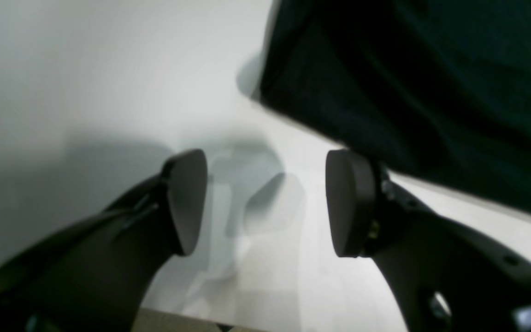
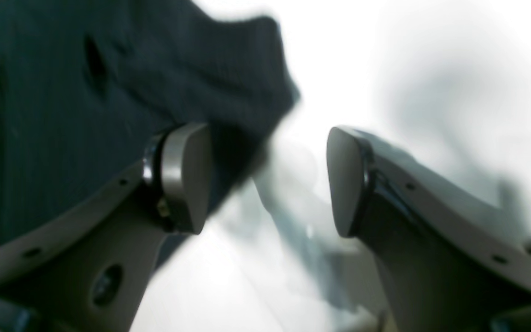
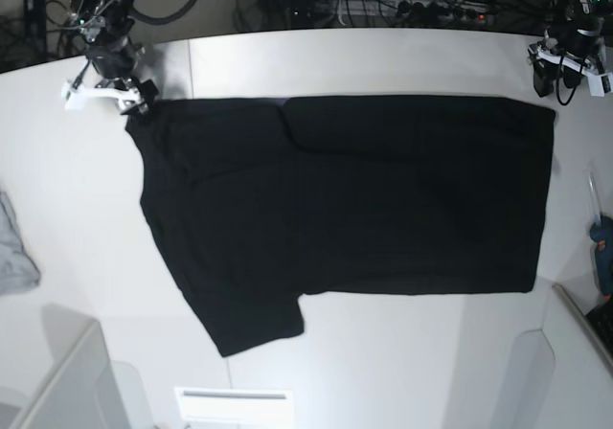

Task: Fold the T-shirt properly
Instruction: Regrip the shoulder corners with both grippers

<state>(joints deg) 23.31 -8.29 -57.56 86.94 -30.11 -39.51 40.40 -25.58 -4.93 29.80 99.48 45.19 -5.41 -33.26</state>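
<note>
The table (image 3: 402, 60) is big and white, and most of its middle is covered by the T-shirt (image 3: 383, 194). The T-shirt is black and is spread out flat, with one long side near the far edge of the table. One short sleeve (image 3: 254, 319) is seen sticking out toward the near side, on the left part of the cloth. A folded flap seems to lie along the far side.

The T-shirt is judged to be soft and light. It will bend and droop when lifted, and it will not break. It can be slid over the smooth table. It is best taken by its edges or corners, where a bit of cloth can be pinched. Both far corners are close to the hands.

The left gripper (image 1: 265, 203) is held over bare table just beside the T-shirt's edge. Its jaws are spread apart and nothing is held between them. The right gripper (image 2: 268, 180) is spread apart too, and nothing is pinched in it. One of its fingers is seen in front of the black cloth.

A small grey cloth (image 3: 14, 247) lies at the left edge, well apart from the T-shirt.

No box or bowl with things in it can be made out.
</note>
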